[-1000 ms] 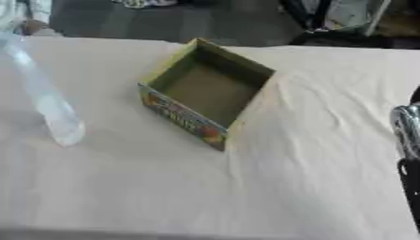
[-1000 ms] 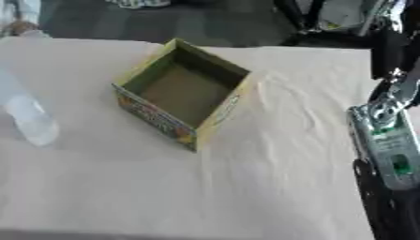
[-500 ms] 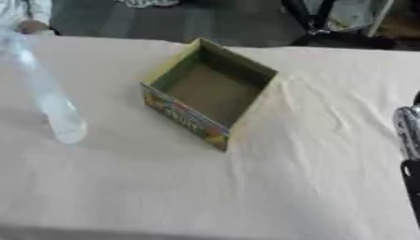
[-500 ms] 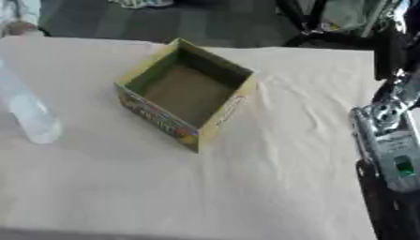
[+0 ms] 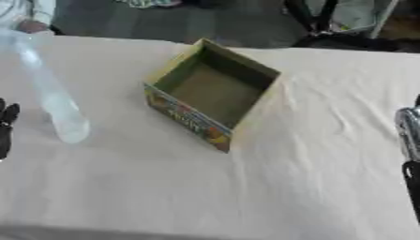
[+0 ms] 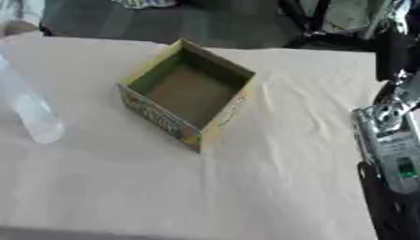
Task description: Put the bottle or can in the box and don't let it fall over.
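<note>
**Bottle upright at table's left, box unfilled, left hand just entering**

Left eye view: a table draped in a cream cloth (image 5: 246, 187), creased on its right side, with dark floor beyond the far edge. A clear plastic bottle (image 5: 51, 101) stands on the cloth at the left, well apart from the open cardboard box (image 5: 212, 93) at centre, which holds nothing. The left hand (image 5: 6, 123) shows only as dark fingers at the left edge, just beside the bottle and not touching it; finger posture cannot be determined.

Right eye view: the right arm (image 6: 392, 154), silver and black, stands along the right edge, well apart from box and bottle. Its hand is not discernible.
</note>
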Robot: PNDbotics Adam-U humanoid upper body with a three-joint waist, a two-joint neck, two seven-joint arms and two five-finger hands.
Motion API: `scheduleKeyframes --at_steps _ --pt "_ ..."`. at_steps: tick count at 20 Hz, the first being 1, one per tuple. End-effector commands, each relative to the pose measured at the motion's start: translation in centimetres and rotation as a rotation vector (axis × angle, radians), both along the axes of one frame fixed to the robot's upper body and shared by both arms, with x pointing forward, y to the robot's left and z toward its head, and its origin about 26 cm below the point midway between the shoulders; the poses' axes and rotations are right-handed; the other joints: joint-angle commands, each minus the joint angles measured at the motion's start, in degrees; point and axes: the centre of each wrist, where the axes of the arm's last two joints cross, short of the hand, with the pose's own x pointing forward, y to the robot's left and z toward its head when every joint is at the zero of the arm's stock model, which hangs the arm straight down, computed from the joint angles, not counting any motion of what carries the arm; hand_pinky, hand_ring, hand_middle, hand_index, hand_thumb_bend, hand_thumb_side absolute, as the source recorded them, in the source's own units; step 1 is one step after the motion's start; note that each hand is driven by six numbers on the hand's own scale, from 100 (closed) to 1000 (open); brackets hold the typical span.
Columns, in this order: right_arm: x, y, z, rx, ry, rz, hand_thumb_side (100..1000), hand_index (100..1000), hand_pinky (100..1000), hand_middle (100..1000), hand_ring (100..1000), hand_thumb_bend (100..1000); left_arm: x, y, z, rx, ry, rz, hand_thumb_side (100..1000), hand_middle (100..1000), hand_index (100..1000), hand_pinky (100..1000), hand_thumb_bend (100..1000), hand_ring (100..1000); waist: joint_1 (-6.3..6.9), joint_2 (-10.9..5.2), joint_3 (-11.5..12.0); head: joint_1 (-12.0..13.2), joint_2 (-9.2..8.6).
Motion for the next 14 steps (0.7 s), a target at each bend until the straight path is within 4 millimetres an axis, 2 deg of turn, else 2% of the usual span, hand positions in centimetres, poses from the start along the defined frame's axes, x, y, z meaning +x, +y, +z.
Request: scheduleKeyframes --at_steps 1,6,14 --pt "-0.2 -0.3 1.3 -0.016 -0.041 0.002 530 779 727 779 717 100 0.0 -0.1 1.0 -0.063 0.005 -0.042 1000 100 1000 100 929 100 0.15 -0.96 0.1 0.3 -0.24" --pt "-0.2 -0.2 1.3 -0.018 -0.04 0.004 530 776 727 778 717 100 0.3 -0.3 1.0 -0.066 0.019 -0.091 1000 100 1000 100 941 100 0.16 -0.96 0.0 0.5 -0.27" --pt "-0.1 -0.1 1.3 -0.019 -0.038 0.011 530 770 728 779 718 100 1.9 -1.1 1.2 -0.033 0.043 -0.174 1000 100 1000 100 895 100 0.18 -1.12 -0.1 0.7 -0.68"
